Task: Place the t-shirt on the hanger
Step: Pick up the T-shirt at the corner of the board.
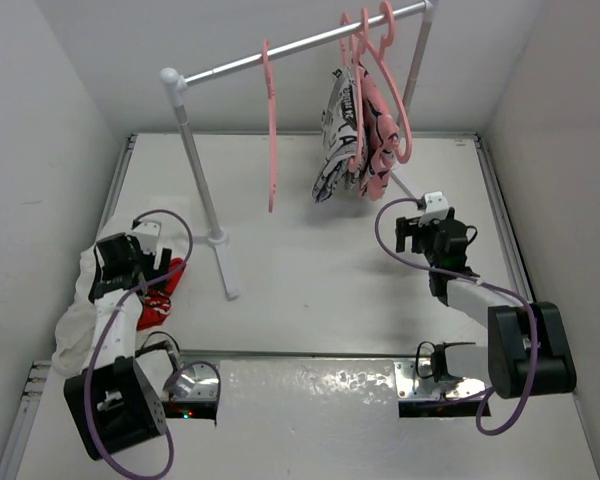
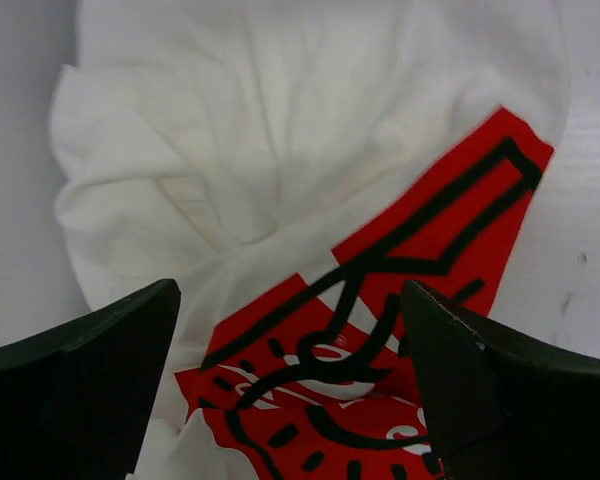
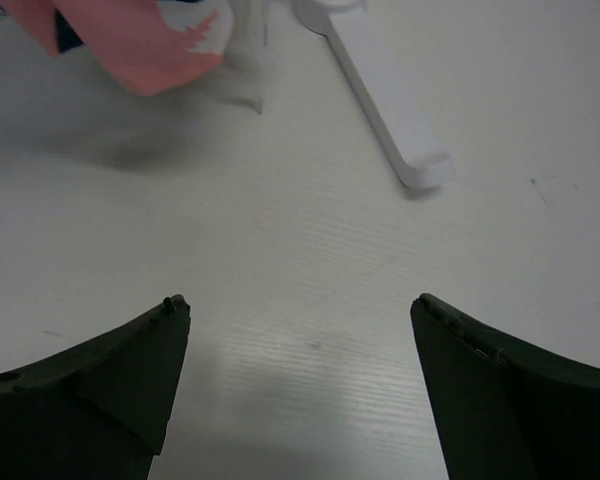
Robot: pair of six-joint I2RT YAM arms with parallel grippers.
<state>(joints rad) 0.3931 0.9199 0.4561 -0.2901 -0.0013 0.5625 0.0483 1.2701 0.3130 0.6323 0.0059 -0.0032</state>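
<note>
Your left pincer (image 2: 290, 300), jaws spread and empty, hangs over the crumpled t-shirt (image 2: 230, 150), so reach down with it; the hanger (image 1: 271, 130) hangs well apart on the rail (image 1: 300, 45).

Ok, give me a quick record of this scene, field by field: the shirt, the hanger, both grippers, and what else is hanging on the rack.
t-shirt: crumpled on the table, left side, red print partly showing
hanger: bare, hanging by itself on the rack rail
left gripper: open, over the t-shirt, holding nothing
right gripper: open, over the table near the rack foot
also on rail: patterned garment, pink garment
task state: t-shirt not yet on hanger
</note>
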